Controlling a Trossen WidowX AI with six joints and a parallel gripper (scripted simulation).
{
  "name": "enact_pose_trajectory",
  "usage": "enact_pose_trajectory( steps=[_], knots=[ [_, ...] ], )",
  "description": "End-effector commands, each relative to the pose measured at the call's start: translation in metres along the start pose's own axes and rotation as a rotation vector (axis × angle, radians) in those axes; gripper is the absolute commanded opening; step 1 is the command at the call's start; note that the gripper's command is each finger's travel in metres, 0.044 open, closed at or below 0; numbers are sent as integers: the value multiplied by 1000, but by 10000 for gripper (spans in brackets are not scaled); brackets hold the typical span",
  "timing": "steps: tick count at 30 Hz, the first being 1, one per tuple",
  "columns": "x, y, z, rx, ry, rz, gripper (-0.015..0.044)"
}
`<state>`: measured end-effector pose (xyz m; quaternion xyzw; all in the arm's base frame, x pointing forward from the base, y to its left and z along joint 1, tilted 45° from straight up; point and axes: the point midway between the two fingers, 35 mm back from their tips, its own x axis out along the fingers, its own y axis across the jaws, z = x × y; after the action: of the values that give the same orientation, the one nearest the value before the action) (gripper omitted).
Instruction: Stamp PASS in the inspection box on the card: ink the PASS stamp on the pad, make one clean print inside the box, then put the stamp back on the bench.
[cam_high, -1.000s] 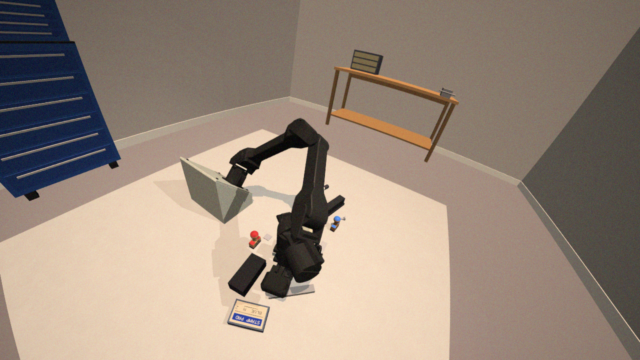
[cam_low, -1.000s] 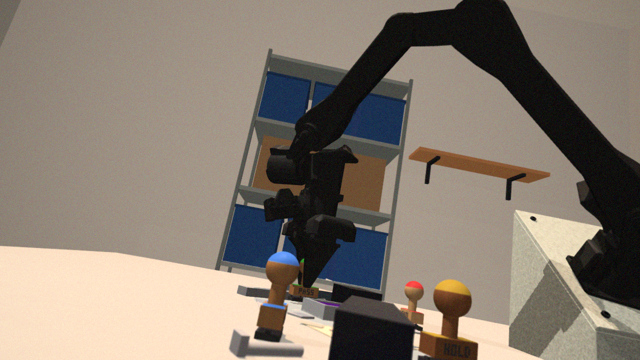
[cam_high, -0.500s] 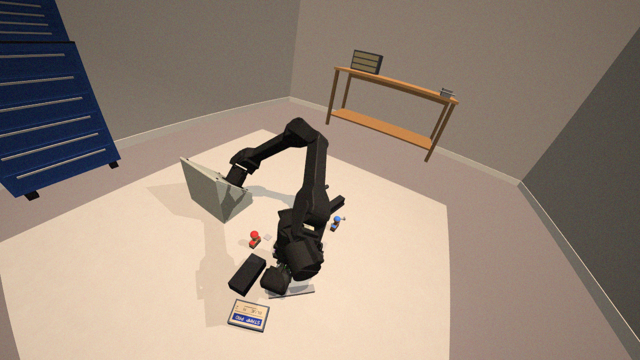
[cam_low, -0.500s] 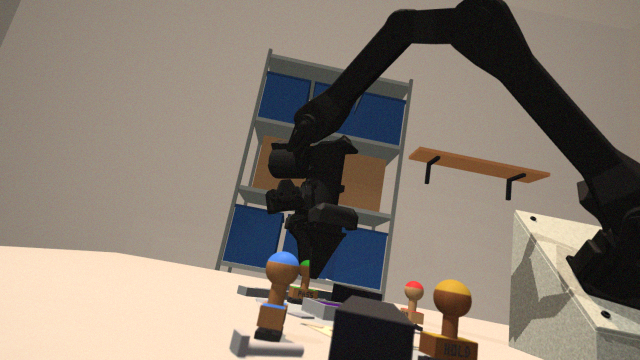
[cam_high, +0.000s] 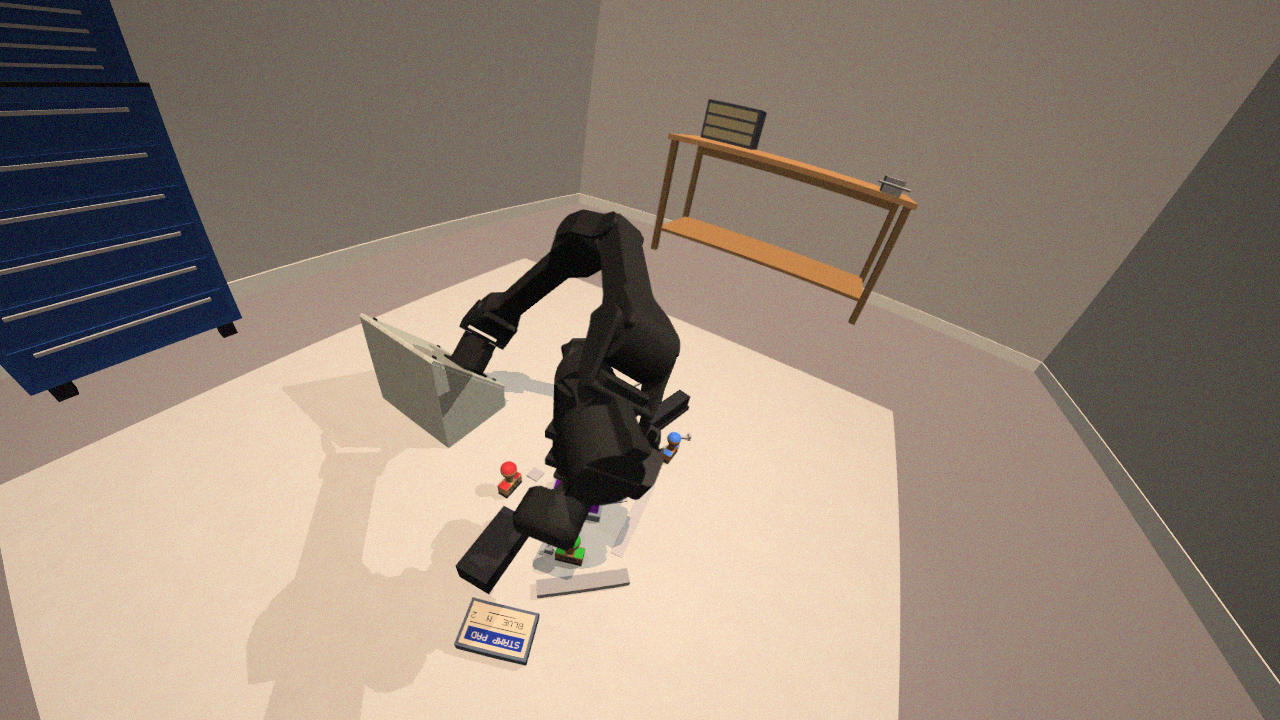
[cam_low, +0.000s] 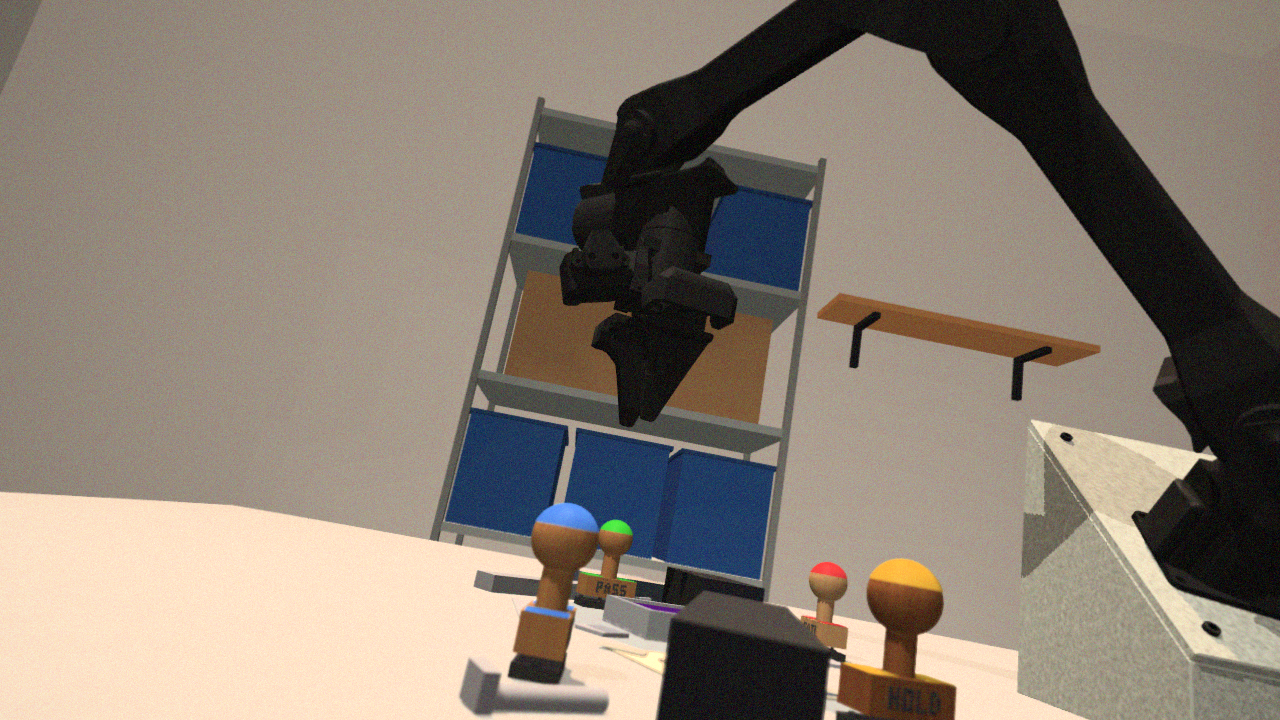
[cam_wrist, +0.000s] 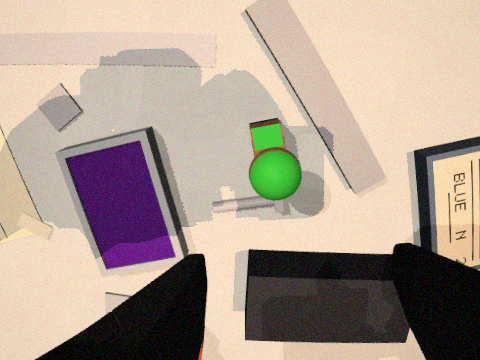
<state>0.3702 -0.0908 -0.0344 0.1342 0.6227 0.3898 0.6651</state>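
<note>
While the gripper (cam_low: 638, 419) (cam_wrist: 299, 264) is hanging above the bench, well apart from everything under it, its two fingers are standing moderately wide with nothing between them. The PASS stamp (cam_high: 570, 553) (cam_low: 609, 587) (cam_wrist: 275, 174), green-topped, is standing upright on the bench below. It is sitting between the purple ink pad (cam_high: 594, 510) (cam_low: 660, 608) (cam_wrist: 120, 205) and a slanting pale strip (cam_high: 581, 582) (cam_low: 514, 583) (cam_wrist: 315, 95).

In the wrist view the knob is showing beyond the line of the fingertips, toward the upper edge, while sideways it is falling inside the gap. The base's long axis is running mostly up that view, slightly askew, so it is lying crosswise to the line joining the fingers. For a grasp, that is suiting a pinch across the narrow sides; the hand would be needing a shift toward the knob and a descent. For a retreat, the fingers are already clear of the handle.

A grey peg (cam_high: 548, 548) (cam_wrist: 245, 204) is lying just beside the stamp and could be getting nudged. The inspection box is not showing clearly, so whether the job is awaiting its print or finishing is, fairly, staying open.
</note>
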Motion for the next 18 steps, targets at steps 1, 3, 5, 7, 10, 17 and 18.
enact_pose_trajectory(
  steps=[1, 3, 5, 7, 10, 17, 18],
  knots=[
    [-3, 0, 0, -9, 4, -5, 253],
    [-3, 0, 0, -9, 4, -5, 253],
    [-3, 0, 0, -9, 4, -5, 253],
    [-3, 0, 0, -9, 4, -5, 253],
    [-3, 0, 0, -9, 4, -5, 253],
    [-2, 0, 1, -2, -1, -1, 253],
    [-2, 0, 1, -2, -1, -1, 253]
  ],
)
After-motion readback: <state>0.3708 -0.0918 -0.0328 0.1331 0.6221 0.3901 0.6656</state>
